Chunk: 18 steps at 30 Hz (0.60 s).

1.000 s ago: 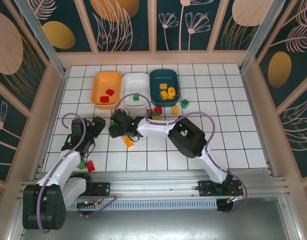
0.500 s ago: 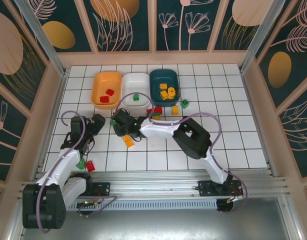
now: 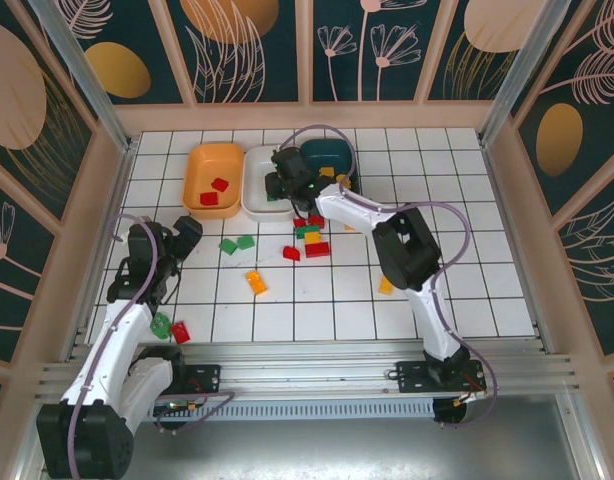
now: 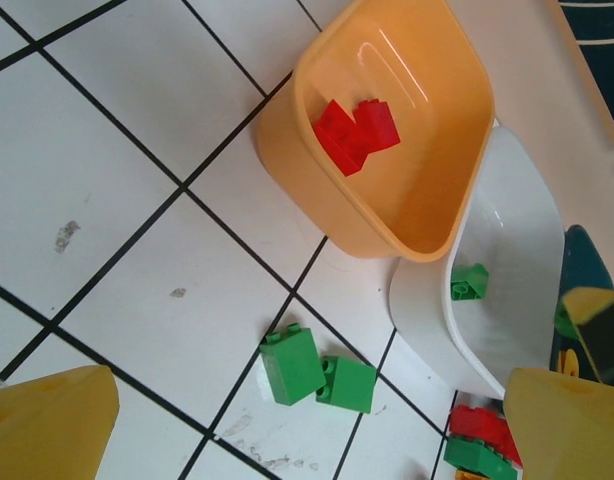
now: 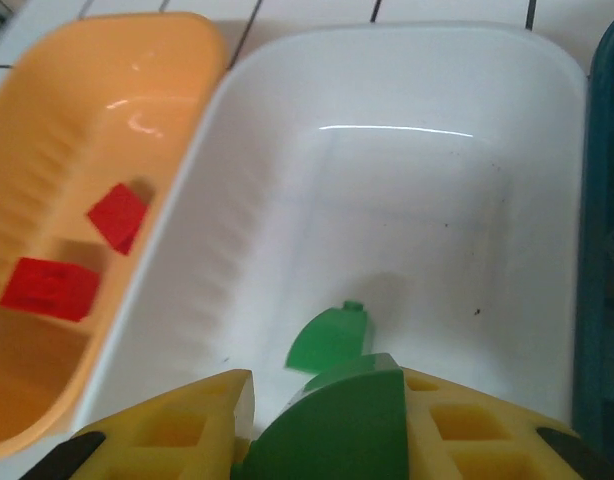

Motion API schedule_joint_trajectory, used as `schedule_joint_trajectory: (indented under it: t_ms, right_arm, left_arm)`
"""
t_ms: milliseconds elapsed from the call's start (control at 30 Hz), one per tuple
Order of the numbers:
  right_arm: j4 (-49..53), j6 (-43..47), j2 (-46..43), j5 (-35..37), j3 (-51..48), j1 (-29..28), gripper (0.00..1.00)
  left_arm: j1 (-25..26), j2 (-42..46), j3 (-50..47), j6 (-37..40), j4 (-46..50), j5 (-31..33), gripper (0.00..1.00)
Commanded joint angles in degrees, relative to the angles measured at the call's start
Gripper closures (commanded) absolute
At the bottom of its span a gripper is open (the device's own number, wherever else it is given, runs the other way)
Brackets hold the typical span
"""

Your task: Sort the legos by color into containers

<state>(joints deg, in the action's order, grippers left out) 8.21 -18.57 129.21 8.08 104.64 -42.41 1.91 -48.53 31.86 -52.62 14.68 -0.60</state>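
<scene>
I count three trays: one orange tray (image 3: 202,165), one white tray (image 3: 259,172), one teal tray (image 3: 329,153). The orange tray holds two red bricks (image 4: 352,135). The white tray holds one green brick (image 5: 329,340); a second green brick (image 5: 337,410) sits in my right gripper (image 5: 327,430). On the tiles lie a green pair (image 3: 237,243), and at seven o'clock one lone green (image 3: 162,325) beside one lone red (image 3: 180,331). Two yellow-orange bricks lie apart, one near (image 3: 255,282), one at four o'clock (image 3: 385,286). The middle cluster (image 3: 309,238) I cannot count.

White arms (image 3: 113,335), black joints (image 3: 147,262), purple cables (image 3: 317,127)

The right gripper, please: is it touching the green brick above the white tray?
Touching. The right wrist view shows the green brick clamped between the yellow fingers of the right gripper.
</scene>
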Motion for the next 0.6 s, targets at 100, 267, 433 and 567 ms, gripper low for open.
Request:
schedule_joint_trajectory:
  t_ms: [100, 267, 433, 567]
  right_arm:
    - [5.8, 4.12, 4.54, 1.2, 9.45, -0.57, 0.49]
    - [4.62, 5.37, 0.82, 2.77, 8.09, -1.05, 0.4]
    - [-1.14, 4.22, -8.03, 3.99, -3.11, -1.86, 0.39]
    - [-7.62, 2.04, -17.15, 3.75, -15.86, -1.89, 0.39]
  left_arm:
    - [-0.35, 1.29, 0.99, 0.98, 5.1, 0.6, 0.02]
    - [-0.33, 0.17, 3.0, -0.37, 11.54, 3.45, 0.02]
    - [-0.33, -4.9, 10.31, -5.04, 30.18, 11.28, 0.02]
    - [-0.23, -6.45, 12.58, -7.85, 42.2, 11.38, 0.04]
